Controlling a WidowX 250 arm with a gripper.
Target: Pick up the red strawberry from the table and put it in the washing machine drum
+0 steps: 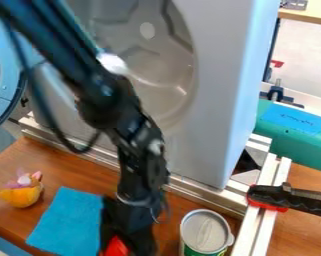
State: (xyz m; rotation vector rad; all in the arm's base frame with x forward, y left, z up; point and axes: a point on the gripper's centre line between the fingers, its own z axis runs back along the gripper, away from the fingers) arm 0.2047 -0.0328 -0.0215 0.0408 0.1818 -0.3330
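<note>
One red object (116, 248) by gripper (128, 245), tip upward

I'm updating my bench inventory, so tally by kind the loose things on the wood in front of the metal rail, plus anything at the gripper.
Orange toy with pink and white parts: 1
Bright blue cloth: 1
Silver-topped can with green label: 1
Red object, partly hidden, at the black gripper: 1
Total: 4
</note>
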